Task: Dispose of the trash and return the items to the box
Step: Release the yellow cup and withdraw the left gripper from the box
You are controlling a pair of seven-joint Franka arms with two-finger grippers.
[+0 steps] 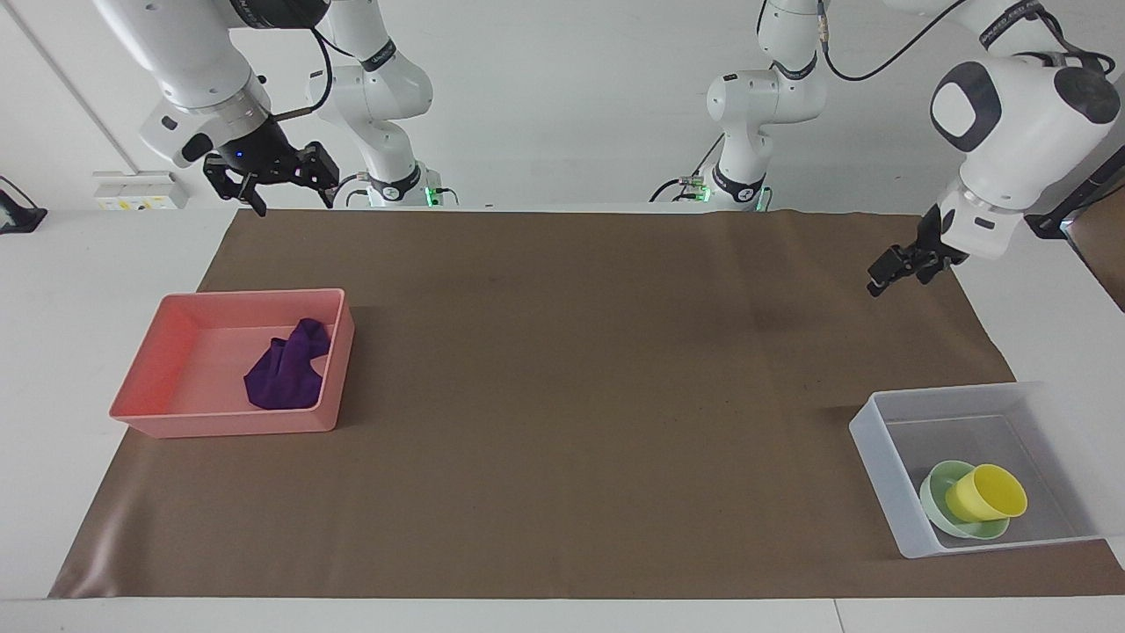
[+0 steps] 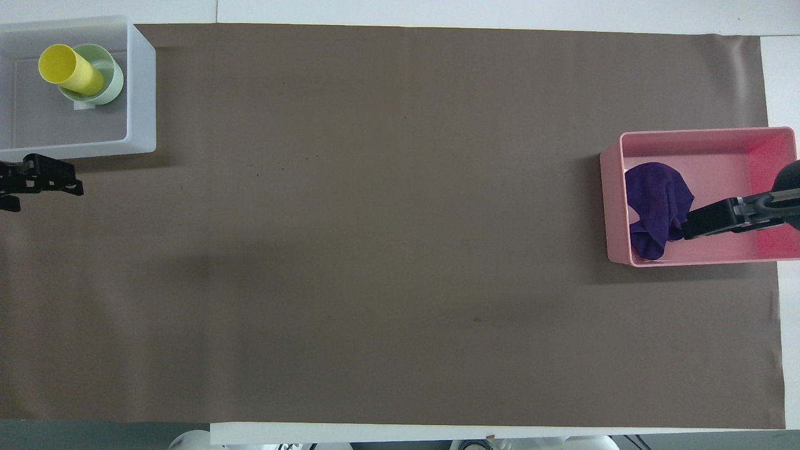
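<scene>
Yellow cup in green bowl at box corner, left gripper raised, empty, right gripper wide open

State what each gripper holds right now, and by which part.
Nothing is held. The left gripper is up over the brown mat, the right gripper up by the robots' edge. The yellow cup sits in the green bowl inside the box.

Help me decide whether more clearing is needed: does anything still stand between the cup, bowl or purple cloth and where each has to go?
Nothing visible does. The yellow cup sits in the green bowl inside the clear box; the purple cloth lies in the pink tray.
</scene>
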